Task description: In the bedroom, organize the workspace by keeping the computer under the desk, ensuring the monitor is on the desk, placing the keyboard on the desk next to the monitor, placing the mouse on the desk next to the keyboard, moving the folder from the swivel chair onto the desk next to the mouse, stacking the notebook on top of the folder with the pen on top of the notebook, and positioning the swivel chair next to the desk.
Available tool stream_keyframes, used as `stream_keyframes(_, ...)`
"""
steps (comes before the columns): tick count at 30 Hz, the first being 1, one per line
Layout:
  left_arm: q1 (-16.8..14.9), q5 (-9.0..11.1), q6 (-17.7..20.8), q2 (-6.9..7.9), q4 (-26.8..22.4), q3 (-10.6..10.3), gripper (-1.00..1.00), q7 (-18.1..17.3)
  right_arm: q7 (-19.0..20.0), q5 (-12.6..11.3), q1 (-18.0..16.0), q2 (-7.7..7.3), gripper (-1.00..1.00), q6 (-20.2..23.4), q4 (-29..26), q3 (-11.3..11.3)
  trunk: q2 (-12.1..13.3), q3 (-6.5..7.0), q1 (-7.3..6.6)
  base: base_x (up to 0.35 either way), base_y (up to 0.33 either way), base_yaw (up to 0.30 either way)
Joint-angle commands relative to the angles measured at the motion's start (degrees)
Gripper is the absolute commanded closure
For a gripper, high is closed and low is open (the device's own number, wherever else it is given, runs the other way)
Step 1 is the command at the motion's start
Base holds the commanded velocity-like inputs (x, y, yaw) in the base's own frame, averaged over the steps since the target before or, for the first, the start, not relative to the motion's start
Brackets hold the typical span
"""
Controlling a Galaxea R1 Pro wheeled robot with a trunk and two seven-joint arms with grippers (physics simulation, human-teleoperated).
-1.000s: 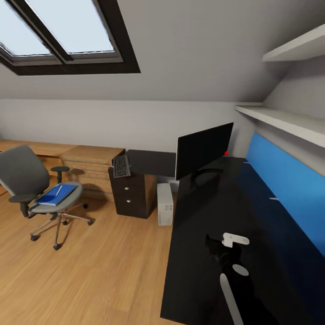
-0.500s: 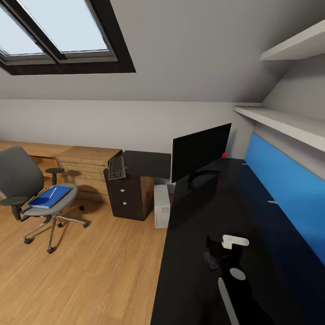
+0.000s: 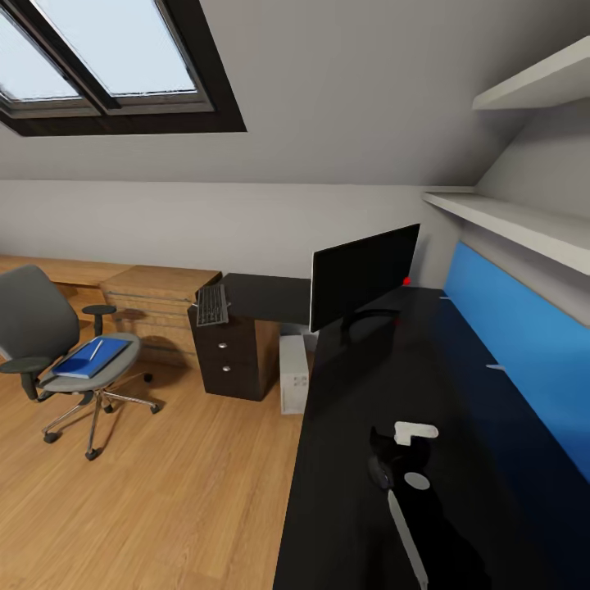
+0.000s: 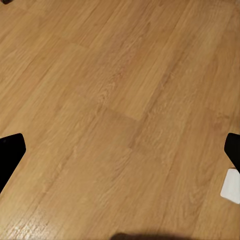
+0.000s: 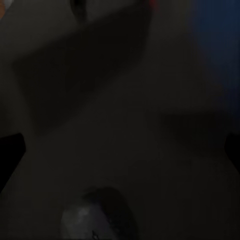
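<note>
While the right hand (image 3: pixel 397 439) is hovering low over the desk (image 3: pixel 459 369), its fingers are standing wide apart, released and gripping nothing. In the right wrist view the mouse (image 5: pixel 100 219) is lying on the desk just under the hand's base, apparently untouched. The keyboard (image 3: pixel 211 304) is sitting well apart from it, ahead and to the left beyond the monitor (image 3: pixel 365 274), its long axis running away from the robot. The right hand is judged nearer both. The left hand (image 4: pixel 120 150), likewise released, is hanging over the floor (image 4: pixel 125 75).
</note>
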Motion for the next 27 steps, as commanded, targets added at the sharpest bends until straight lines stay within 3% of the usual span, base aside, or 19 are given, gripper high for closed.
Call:
stream_keyframes(1, 0.0, 0.6, -0.2, 0.06, 0.0, -0.4, -1.0, 0.4, -0.2, 0.2, -3.7, -0.11, -1.0, 0.4, 3.9, 0.1, -0.1, -0.07, 0.0, 0.0, 0.0, 0.0)
stream_keyframes(2, 0.0, 0.6, -0.2, 0.06, 0.0, -0.4, -1.0, 0.4, -0.2, 0.1, -5.9, -0.29, -1.0, 0.1, 6.7, 0.1, -0.1, -0.07, 0.0, 0.0, 0.0, 0.0)
stream_keyframes(3, 0.0, 0.6, -0.2, 0.06, 0.1, -0.4, -1.0, 0.4, 0.1, -0.1, -11.2, -1.04, -1.0, -1.4, 14.4, 0.1, -0.1, -0.07, 0.0, 0.0, 0.0, 0.0)
stream_keyframes(4, 0.0, 0.6, -0.2, 0.06, 0.2, -0.4, -1.0, 0.4, 0.3, -0.2, -12.6, -1.3, -1.0, -2.2, 16.8, 0.0, -0.1, -0.07, 0.0, 0.0, 0.0, 0.0)
stream_keyframes(7, 0.0, 0.6, -0.2, 0.06, 0.3, -0.4, -1.0, 0.4, 2.3, -0.4, -16.6, -1.91, -1.0, -5.6, 24.4, 0.0, -0.1, -0.07, 0.0, 0.0, 0.0, 0.0)
stream_keyframes(12, 0.0, 0.6, -0.2, 0.06, 1.4, -0.5, -1.0, 0.3, 6.2, -0.5, -19.1, -2.22, -1.0, -8.8, 30.7, -0.1, -0.1, -0.07, 0.0, 0.0, 0.0, 0.0)
stream_keyframes(15, -0.1, 0.6, -0.2, 0.06, 1.9, -0.6, -1.0, 0.2, 7.7, -0.5, -19.3, -2.23, -1.0, -8.8, 31.2, -0.1, -0.1, -0.07, 0.0, 0.0, 0.0, 0.0)
stream_keyframes(21, 0.0, 0.5, -0.3, 0.06, 2.2, -0.6, -1.0, 0.2, 8.7, -0.6, -19.4, -2.04, -1.0, -2.6, 31.1, -0.3, -0.1, -0.07, 0.0, 0.0, 0.0, 0.0)
stream_keyframes(27, 0.0, 0.5, -0.3, 0.06, 2.2, -0.7, -1.0, 0.2, 8.7, -3.2, -19.4, -2.11, -1.0, 0.7, 30.9, -0.4, -0.1, -0.07, 0.0, 0.0, 0.0, 0.0)
